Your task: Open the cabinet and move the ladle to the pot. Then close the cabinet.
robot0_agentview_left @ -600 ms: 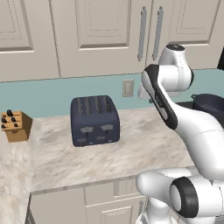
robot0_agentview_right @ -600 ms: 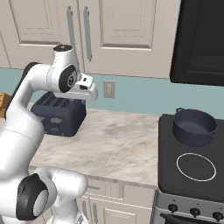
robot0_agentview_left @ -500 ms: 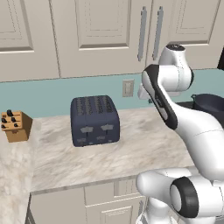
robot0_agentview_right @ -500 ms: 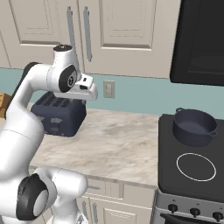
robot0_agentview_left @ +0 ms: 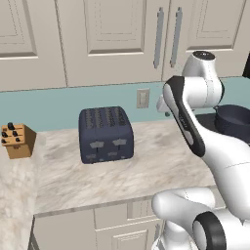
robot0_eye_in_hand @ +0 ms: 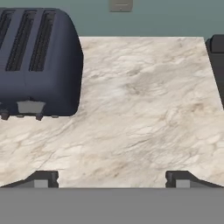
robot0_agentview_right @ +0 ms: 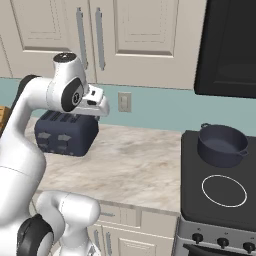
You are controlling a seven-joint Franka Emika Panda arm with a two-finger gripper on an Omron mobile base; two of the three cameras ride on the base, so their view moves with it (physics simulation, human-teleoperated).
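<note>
We see the cabinet (robot0_agentview_right: 130, 40) across the top of the right base view: a tall beige unit with two recessed-panel doors, both shut, each carrying a long silver bar handle (robot0_agentview_right: 100, 38) set upright beside the centre seam. In the left base view the same cabinet (robot0_agentview_left: 146, 39) fills the upper middle of the frame, its handles running straight up and down, so its long axis is vertical and its doors face us. The pot (robot0_agentview_right: 222, 145) sits at the right of the right base view on the black stove (robot0_agentview_right: 220, 200), round, dark blue-grey, with short side handles pointing left and right and its open mouth upward; just below it in the frame is a white burner ring. In the left base view we catch the pot (robot0_agentview_left: 233, 122) at the right edge, partly hidden behind the white arm. The gripper (robot0_agentview_right: 102, 106) hangs in the upper left of the right base view, below the cabinet handles and well apart from the pot, which lies far to its right. Looking through the hand view, the gripper (robot0_eye_in_hand: 112, 179) has its two tips spread wide apart with nothing between them, above the marble counter (robot0_eye_in_hand: 144, 113), with the dark blue toaster (robot0_eye_in_hand: 39, 61) at upper left.
</note>
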